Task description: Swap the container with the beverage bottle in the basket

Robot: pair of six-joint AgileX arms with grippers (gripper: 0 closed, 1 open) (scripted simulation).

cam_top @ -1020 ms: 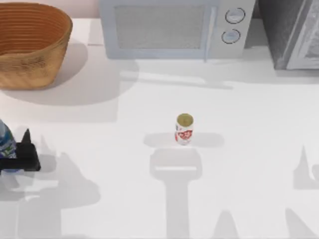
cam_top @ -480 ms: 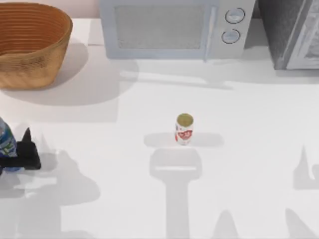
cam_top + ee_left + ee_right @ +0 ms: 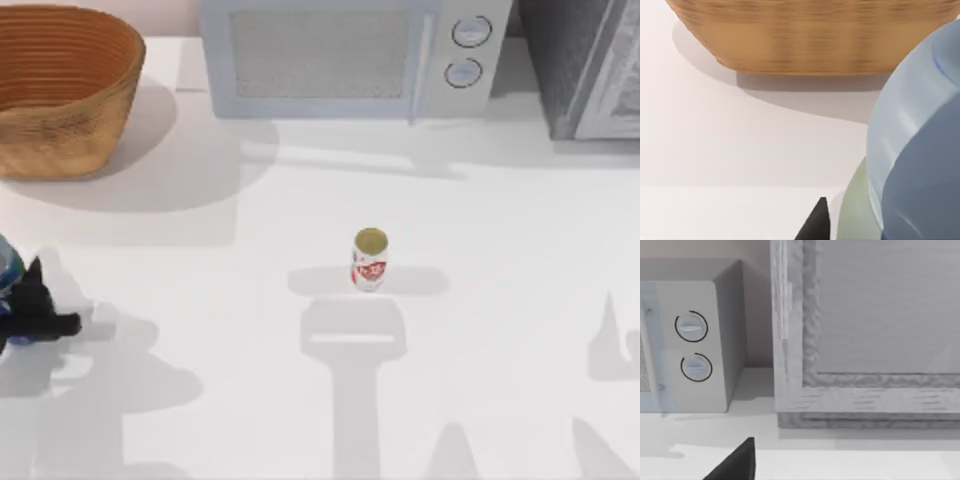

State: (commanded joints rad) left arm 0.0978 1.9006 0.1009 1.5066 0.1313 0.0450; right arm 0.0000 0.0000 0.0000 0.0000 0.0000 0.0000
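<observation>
Near edge, far left of table: left gripper (image 3: pixel 35 315) clamped on the beverage bottle (image 3: pixel 8 268), bottle out of the basket and down by the table (image 3: pixel 500 300) at the left border, partly cut off. In left wrist view bottle body (image 3: pixel 920 150) close against the camera, one dark fingertip (image 3: pixel 815 225) beside it, basket wall (image 3: pixel 810 35) beyond.

Mid-table: the container (image 3: pixel 369 260) upright, alone, well apart from both bottle and basket, untouched.

Far left corner: the basket (image 3: pixel 60 130), nothing visible inside. Microwave (image 3: pixel 345 55) along the back.

Right arm parked off the right side; dark finger tip (image 3: pixel 735 465) in right wrist view, open or closed impossible to tell.

Step in hand, judged: bottle removal half, setting bottle down outside the basket. Next: release bottle, then grasp container mid-table, carry over basket rim, drop in.
</observation>
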